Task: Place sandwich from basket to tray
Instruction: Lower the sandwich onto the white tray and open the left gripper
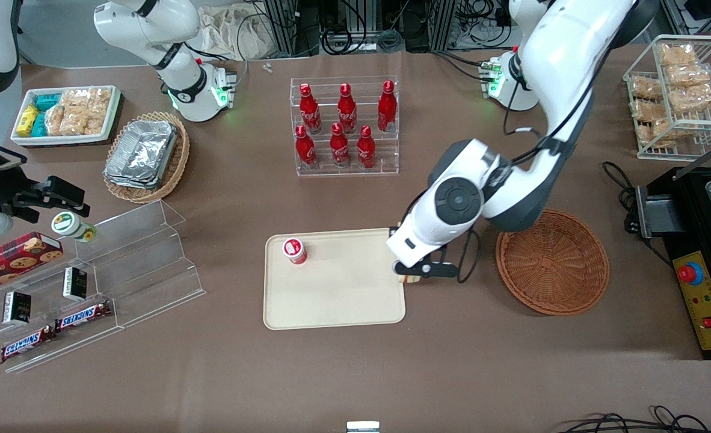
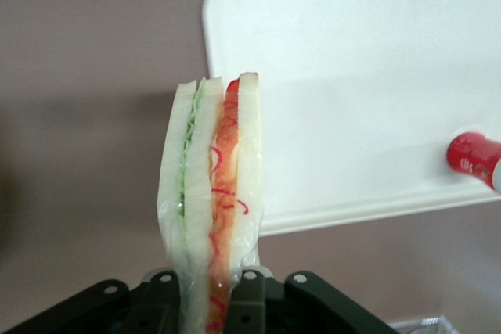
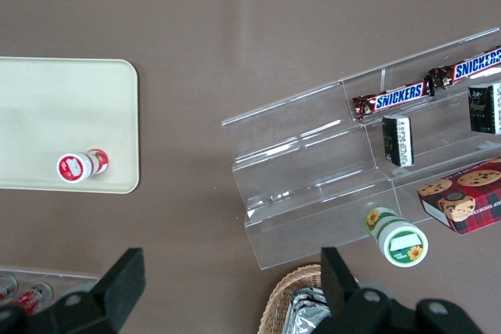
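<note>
My left gripper [image 1: 414, 273] is shut on the sandwich [image 2: 211, 201], a wedge of white bread with green and red-orange filling in clear wrap. In the front view the sandwich [image 1: 408, 278] is mostly hidden under the wrist. The gripper [image 2: 210, 303] holds it above the edge of the cream tray [image 1: 337, 300] that faces the reddish-brown basket [image 1: 553, 262]. The basket holds nothing. In the wrist view the tray [image 2: 352, 91] lies partly under the sandwich's tip.
A small red-capped bottle [image 1: 294, 250] stands on the tray; it also shows in the wrist view [image 2: 473, 158]. A clear rack of red cola bottles [image 1: 344, 125] stands farther from the front camera. A clear stepped display [image 1: 121, 270] with snacks lies toward the parked arm's end.
</note>
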